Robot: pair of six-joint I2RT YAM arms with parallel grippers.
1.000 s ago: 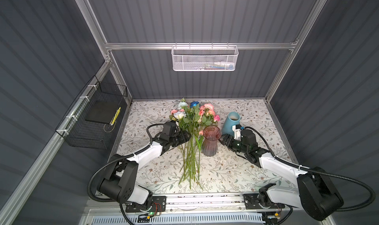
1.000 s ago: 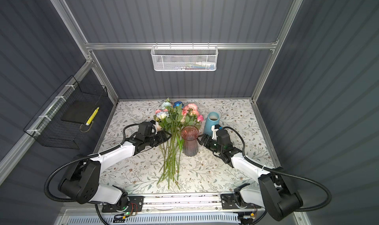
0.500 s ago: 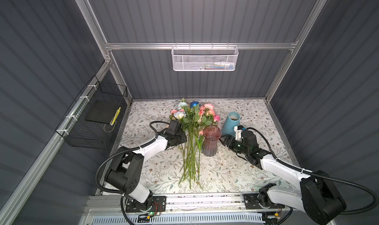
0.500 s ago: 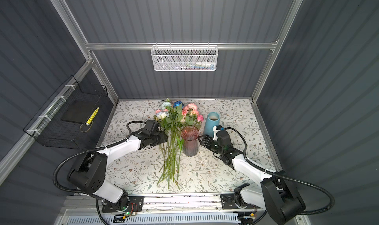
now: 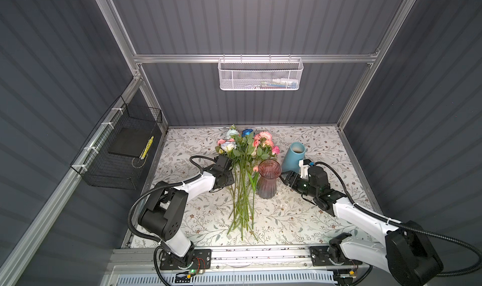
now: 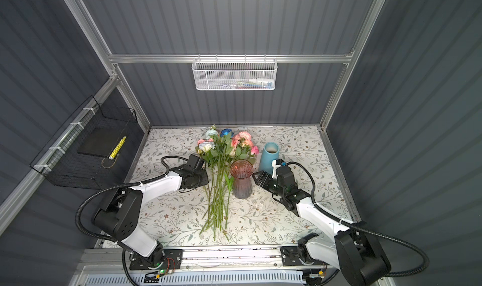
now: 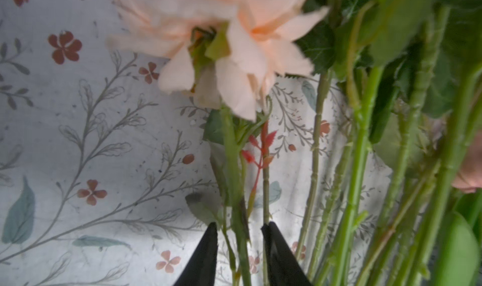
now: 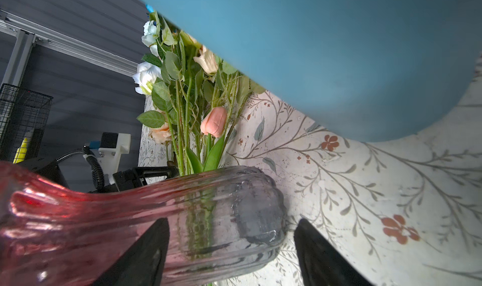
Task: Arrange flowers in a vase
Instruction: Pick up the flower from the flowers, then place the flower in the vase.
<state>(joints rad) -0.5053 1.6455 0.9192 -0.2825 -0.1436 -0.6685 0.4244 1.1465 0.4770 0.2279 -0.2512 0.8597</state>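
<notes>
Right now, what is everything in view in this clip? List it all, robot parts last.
flowers: about a dozen; pink, peach, cream, pale blue, one dark blue; lying bunched on the tablecloth beside the pink vase
pink vase: one; clear pink glass; upright, mid-table
blue vase: one; blue; upright, behind the right claw
tablecloth: one; pale, printed sprigs; covers the table
mesh basket: one; white; back wall, contents too small to tell
wire basket: one; black; side wall, holds a black pad and a yellow stick
left claw: one; black; either side of a flower stem, gap showing
right claw: one; black; open, beside the pink vase's upper part
</notes>
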